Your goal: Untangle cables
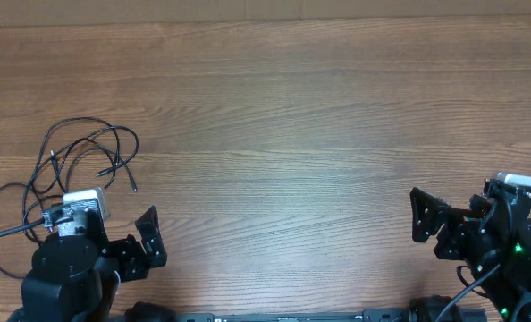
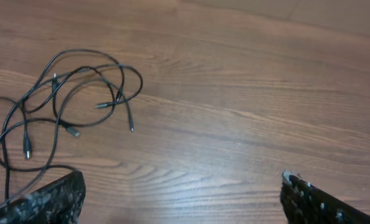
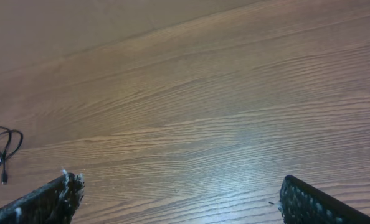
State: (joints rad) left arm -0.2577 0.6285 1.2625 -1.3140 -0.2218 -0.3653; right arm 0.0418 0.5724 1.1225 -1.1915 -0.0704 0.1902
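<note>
Wood-grain table [image 1: 319,107] w/ tangled black cables [image 1: 88,141] in loose loops nr its left edge

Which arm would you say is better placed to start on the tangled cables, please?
Left, probably. The cables lie in loose loops near the open left gripper; the right gripper, also open, sits across the table.

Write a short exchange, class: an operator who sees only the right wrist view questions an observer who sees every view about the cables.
Operator: I see just a loop at my left edge. Where does the rest lie?
Observer: The cables lie as overlapping loose loops at the table's left side, beside the left arm.
Operator: Are the left fingers on them?
Observer: No, the left fingers stand open, nothing between them.
</note>
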